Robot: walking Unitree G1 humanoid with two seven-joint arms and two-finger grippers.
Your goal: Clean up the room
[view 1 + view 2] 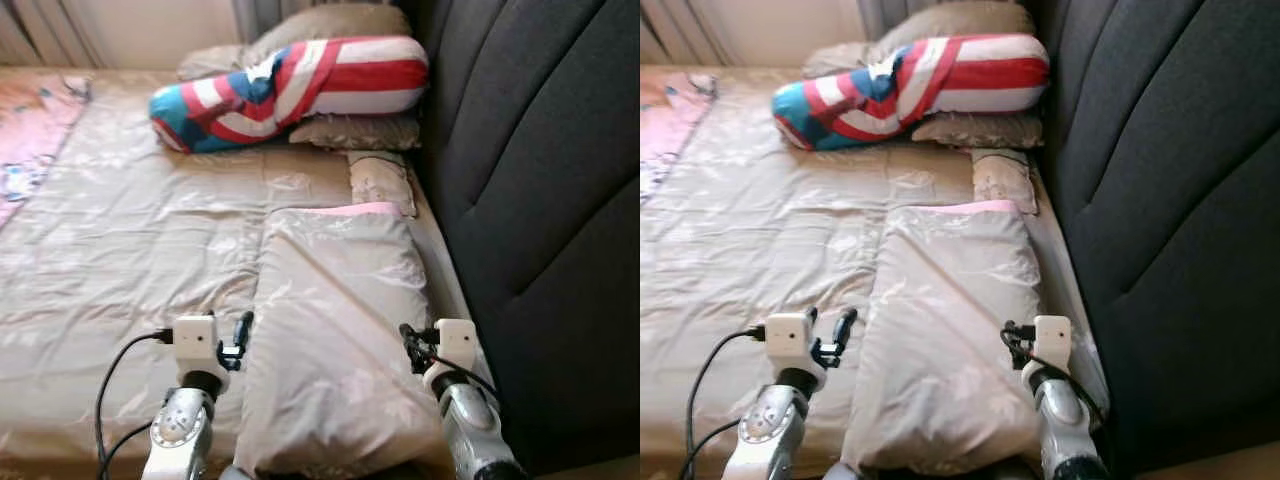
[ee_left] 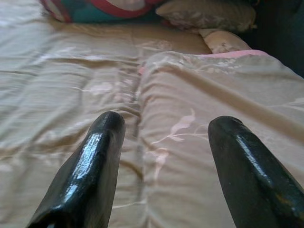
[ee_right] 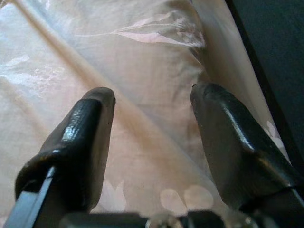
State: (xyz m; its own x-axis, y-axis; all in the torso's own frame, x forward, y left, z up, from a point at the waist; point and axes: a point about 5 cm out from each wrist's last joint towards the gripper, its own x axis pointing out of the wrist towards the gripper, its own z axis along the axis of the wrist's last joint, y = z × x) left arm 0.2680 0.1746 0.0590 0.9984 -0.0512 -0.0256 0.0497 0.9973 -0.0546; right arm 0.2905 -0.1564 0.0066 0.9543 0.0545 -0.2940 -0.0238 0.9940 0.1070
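Left eye view showed the pillow [image 1: 335, 340] lying flat between the left gripper [image 2: 164, 130] and the right gripper [image 3: 152, 97], both spread wide and empty. It looked soft, light and floppy; its side edges seemed best to pinch.

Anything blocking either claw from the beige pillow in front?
Nothing visible. The left claw hangs open at the beige pillow's left edge, the right claw open over its right side by the dark headboard. The striped bolster and the small cushion lie farther up the bed.
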